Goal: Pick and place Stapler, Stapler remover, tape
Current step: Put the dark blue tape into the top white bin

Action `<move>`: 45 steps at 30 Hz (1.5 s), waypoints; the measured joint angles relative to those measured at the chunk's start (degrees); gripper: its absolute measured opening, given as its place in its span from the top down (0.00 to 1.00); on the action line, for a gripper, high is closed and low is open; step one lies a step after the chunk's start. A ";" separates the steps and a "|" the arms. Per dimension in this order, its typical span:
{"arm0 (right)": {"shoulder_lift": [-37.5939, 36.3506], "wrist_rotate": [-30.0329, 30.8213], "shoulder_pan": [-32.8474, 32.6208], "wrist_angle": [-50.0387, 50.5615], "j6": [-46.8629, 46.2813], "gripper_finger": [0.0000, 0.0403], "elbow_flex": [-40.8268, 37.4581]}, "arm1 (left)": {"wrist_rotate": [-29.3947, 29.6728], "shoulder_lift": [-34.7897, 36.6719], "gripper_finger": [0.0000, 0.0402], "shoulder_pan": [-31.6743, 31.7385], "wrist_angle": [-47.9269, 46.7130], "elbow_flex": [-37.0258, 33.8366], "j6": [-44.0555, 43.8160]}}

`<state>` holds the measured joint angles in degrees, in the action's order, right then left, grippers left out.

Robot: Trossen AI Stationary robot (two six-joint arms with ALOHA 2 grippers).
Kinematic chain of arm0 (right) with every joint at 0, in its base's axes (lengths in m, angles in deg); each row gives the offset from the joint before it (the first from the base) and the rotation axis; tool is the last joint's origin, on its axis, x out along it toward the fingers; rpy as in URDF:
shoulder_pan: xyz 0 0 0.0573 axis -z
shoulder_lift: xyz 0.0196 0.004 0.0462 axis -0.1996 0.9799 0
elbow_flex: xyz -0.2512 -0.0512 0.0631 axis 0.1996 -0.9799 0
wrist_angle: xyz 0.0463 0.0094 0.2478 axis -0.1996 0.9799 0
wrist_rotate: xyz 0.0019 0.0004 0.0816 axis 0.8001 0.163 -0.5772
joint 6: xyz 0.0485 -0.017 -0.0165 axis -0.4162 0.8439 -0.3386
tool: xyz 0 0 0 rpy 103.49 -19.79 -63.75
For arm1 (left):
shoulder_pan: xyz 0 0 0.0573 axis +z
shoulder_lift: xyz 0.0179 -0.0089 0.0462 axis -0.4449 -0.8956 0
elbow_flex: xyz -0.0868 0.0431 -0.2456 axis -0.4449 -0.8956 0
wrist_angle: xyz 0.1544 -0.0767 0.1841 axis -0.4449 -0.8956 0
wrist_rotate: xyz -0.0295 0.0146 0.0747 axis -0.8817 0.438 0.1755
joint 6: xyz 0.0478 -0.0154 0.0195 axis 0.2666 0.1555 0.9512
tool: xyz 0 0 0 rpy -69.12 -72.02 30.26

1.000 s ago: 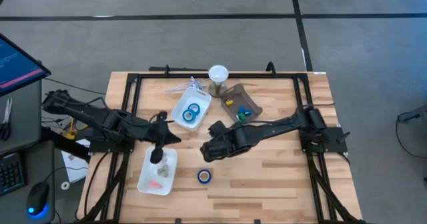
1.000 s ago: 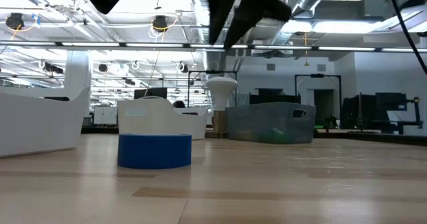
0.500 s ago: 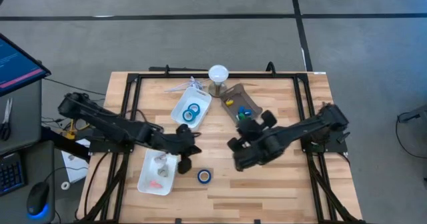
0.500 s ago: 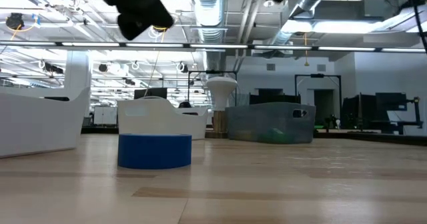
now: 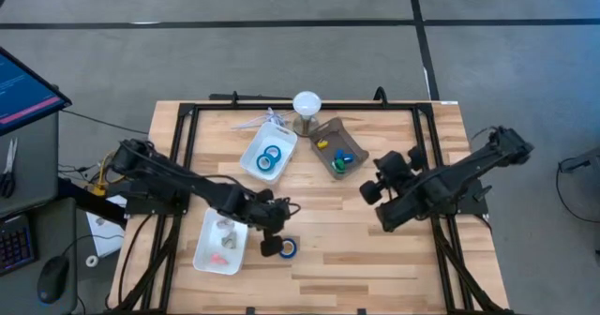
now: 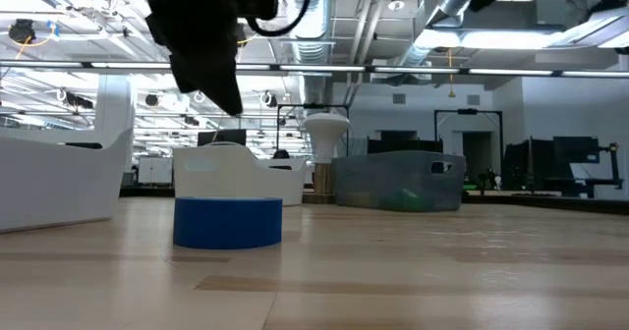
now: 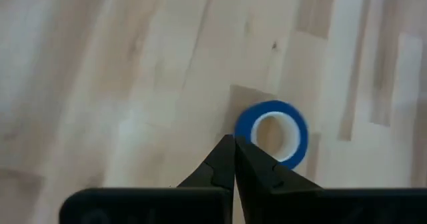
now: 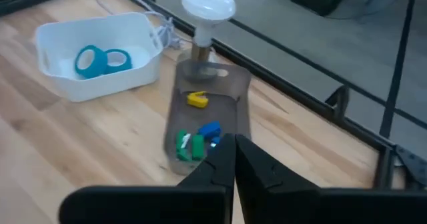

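One loose blue roll of tape (image 5: 288, 248) lies flat on the wooden table near its front edge; it also shows in the low view (image 6: 228, 222) and in the left wrist view (image 7: 271, 131). My left gripper (image 5: 273, 246) is shut and hangs just above and beside the roll, fingertips (image 7: 233, 141) close to its rim, touching nothing. My right gripper (image 5: 368, 191) is shut and empty over the right half of the table, fingertips (image 8: 233, 141) pointing toward a grey tray (image 5: 349, 156). I cannot tell which thing is the stapler or the stapler remover.
A white bin (image 5: 251, 157) at the far middle holds two blue tape rolls (image 8: 100, 59). Another white bin (image 5: 208, 254) at the near left holds small grey and pink items. The grey tray (image 8: 220, 77) holds small yellow, blue and green items, with a white lamp-like disc (image 5: 307, 102) behind it.
My left gripper has gone from above the near white bin toward the table's right and near edges, coming down beside the loose tape roll. My right gripper has drawn back from the table's middle toward its right edge. The tape roll has stayed in place.
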<state>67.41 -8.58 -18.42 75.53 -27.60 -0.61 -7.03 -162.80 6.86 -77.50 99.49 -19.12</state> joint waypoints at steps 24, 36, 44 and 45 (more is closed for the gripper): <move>-16.98 1.66 0.07 0.83 -0.02 1.00 -13.53 | -6.85 -11.39 0.63 -0.30 7.04 -0.17 -5.11; -17.54 2.76 2.21 0.82 1.15 1.00 -13.50 | -7.85 -15.28 0.70 -0.28 9.32 0.07 -5.06; -17.67 3.32 2.34 1.48 2.46 1.00 -13.50 | -5.05 -13.95 0.96 -0.15 9.92 -0.24 -4.68; -17.76 3.32 2.34 1.64 2.44 1.00 -13.50 | -4.82 -13.73 0.96 -0.11 9.77 -0.28 -4.79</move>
<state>49.64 -5.26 -16.08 77.16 -25.17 -14.10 -11.85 -176.53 6.75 -67.73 99.21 -23.90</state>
